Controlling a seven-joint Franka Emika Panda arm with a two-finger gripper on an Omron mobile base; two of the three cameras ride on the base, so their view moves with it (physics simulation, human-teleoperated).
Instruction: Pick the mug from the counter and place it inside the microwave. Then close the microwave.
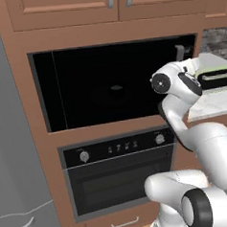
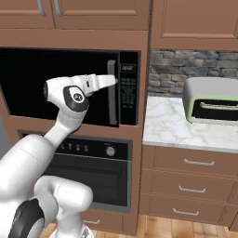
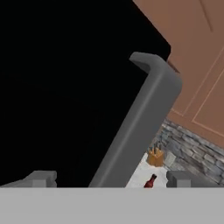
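The microwave (image 2: 60, 88) is a black box built into the brown cabinetry, with its keypad (image 2: 128, 90) at the right. Its dark glass door (image 1: 108, 84) is slightly ajar, and the turntable (image 1: 116, 88) shows faintly through it. The grey vertical door handle (image 3: 135, 127) runs between my fingertips (image 3: 41, 178). My gripper (image 3: 111, 180) is open, straddling that handle without holding anything. In the right base view my hand (image 2: 104, 80) reaches up to the handle (image 2: 111, 93). The mug is out of view. The white marble counter (image 2: 176, 125) lies to the microwave's right.
A pale green-and-grey toaster oven (image 2: 211, 100) stands on the counter. A small red sauce bottle (image 3: 150, 181) and a knife block (image 3: 155, 157) sit further back. A black wall oven (image 1: 120, 177) is under the microwave, a grey fridge (image 1: 13, 165) at left.
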